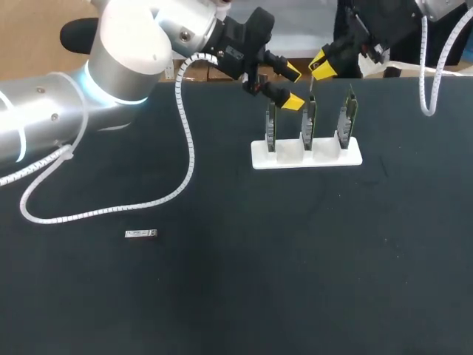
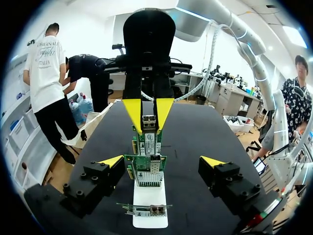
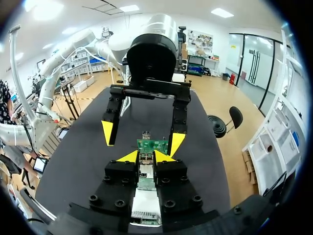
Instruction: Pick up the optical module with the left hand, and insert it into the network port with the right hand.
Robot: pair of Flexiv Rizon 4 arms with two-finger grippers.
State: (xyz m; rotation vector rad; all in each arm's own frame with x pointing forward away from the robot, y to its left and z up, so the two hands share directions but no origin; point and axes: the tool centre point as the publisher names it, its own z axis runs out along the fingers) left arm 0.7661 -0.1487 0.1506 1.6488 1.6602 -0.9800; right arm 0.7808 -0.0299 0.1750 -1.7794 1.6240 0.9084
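Observation:
A white holder (image 1: 307, 153) carries three upright green network cards. My right gripper (image 1: 319, 68) hangs just above the middle card (image 1: 311, 118), shut on a small silver optical module (image 3: 145, 159) that points down at the card. The left wrist view shows that module (image 2: 149, 122) between the right gripper's yellow tips, over the row of cards (image 2: 146, 169). My left gripper (image 1: 293, 86) stands open and holds nothing, close above the left card (image 1: 271, 122), with the cards ahead between its fingers (image 2: 112, 160). A second silver module (image 1: 140, 234) lies flat on the black table at the front left.
The left arm's white coiled cable (image 1: 185, 140) loops down onto the black table (image 1: 295, 259) left of the holder. The two grippers sit very close together over the holder.

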